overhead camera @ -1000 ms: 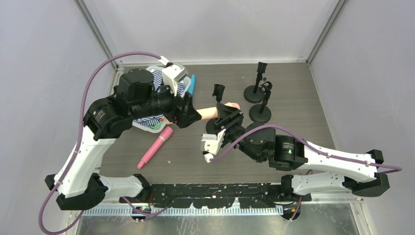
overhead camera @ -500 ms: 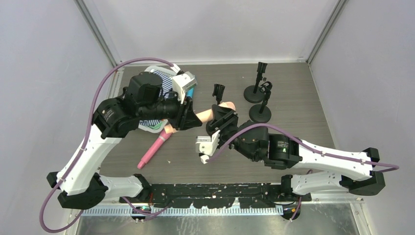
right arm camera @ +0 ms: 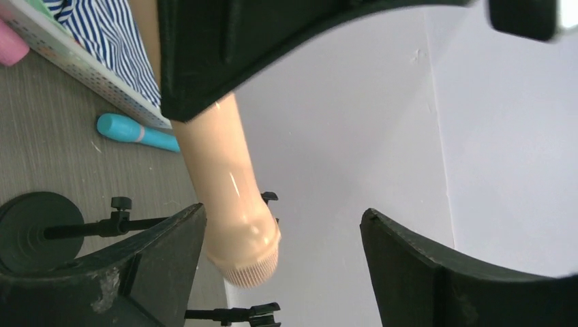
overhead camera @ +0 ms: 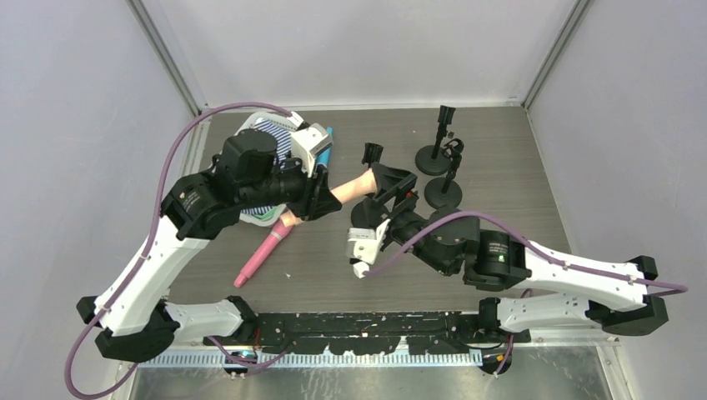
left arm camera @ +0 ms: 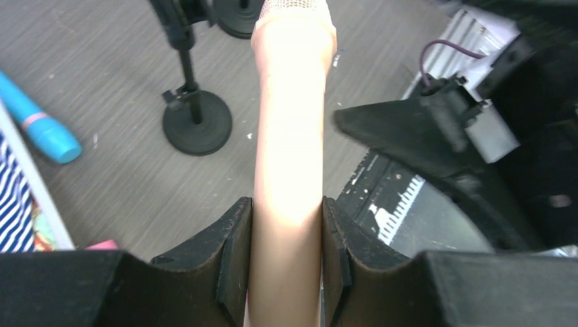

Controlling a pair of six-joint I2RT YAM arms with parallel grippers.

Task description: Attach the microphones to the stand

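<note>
Left hand (left arm camera: 286,204) is clamped on the peach mic (left arm camera: 290,122), whose head sits between the right hand (right arm camera: 281,214) and its wide-apart fingers. The pink mic (overhead camera: 265,250) lies on the surface just below the left hand, the blue mic (overhead camera: 325,146) beside it. Beyond both hands, all three stands (overhead camera: 433,158) are bare, so nothing's attached yet.

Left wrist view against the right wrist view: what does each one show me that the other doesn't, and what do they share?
Only the left wrist: the left gripper shut on the handle of the peach microphone. Only the right wrist: the right gripper open, with that microphone's head between its fingers, and the pale wall behind. Both: the peach microphone, the blue microphone, a black stand and the striped cloth.
</note>
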